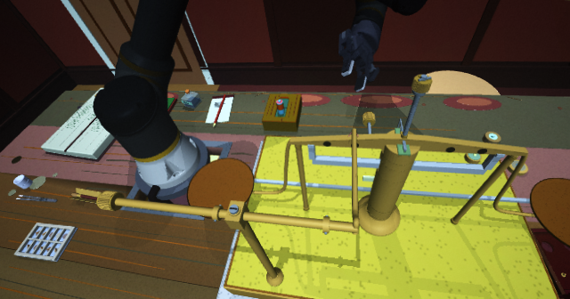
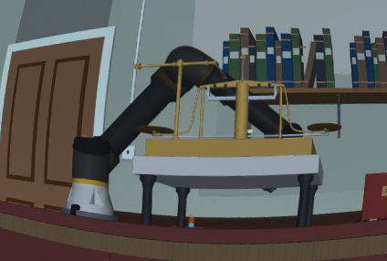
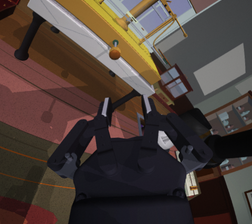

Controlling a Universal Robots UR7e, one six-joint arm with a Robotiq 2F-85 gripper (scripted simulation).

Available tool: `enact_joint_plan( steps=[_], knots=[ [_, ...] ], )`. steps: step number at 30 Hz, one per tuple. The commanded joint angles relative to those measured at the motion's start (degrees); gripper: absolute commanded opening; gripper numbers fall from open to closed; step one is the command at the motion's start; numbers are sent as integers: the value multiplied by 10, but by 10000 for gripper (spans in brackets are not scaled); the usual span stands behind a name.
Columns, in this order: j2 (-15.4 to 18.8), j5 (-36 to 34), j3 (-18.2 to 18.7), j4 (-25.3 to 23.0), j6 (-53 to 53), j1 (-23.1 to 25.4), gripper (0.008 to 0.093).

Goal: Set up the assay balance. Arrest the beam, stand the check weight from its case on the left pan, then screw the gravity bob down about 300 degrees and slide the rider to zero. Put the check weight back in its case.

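Note:
My gripper [image 1: 356, 77] [image 3: 126, 108] hangs in the air behind the balance, open and empty. It is above and behind the brass arrest knob [image 1: 368, 119] [image 3: 114, 53] on the rear face of the base. The check weight [image 1: 279, 105], red over blue, stands in its wooden case [image 1: 281, 112] on the table to the left. The brass beam [image 1: 401, 142] spans the central column [image 1: 392, 181]. The gravity bob [image 1: 421, 83] sits atop its threaded stem. The left pan [image 1: 220, 183] hangs near the arm's base. The right pan [image 1: 552, 210] is at the frame edge.
The yellow balance base [image 1: 383, 241] rests on a white slab with black legs [image 2: 228, 165]. The arm's base [image 1: 169, 165] stands left of it. An open ledger [image 1: 80, 130], a notepad with a pencil [image 1: 219, 108] and a small tray [image 1: 45, 241] lie on the table.

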Motion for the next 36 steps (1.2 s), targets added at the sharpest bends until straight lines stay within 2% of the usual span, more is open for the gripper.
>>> enact_joint_plan(
  steps=[1,9,27,36],
  knots=[
    [-6,8,4,-11,-3,-4,500],
    [-62,93,51,-130,-40,-40,500],
    [-217,330,182,-463,-141,-140,500],
    [-282,430,237,-603,-184,-182,500]
  ],
)
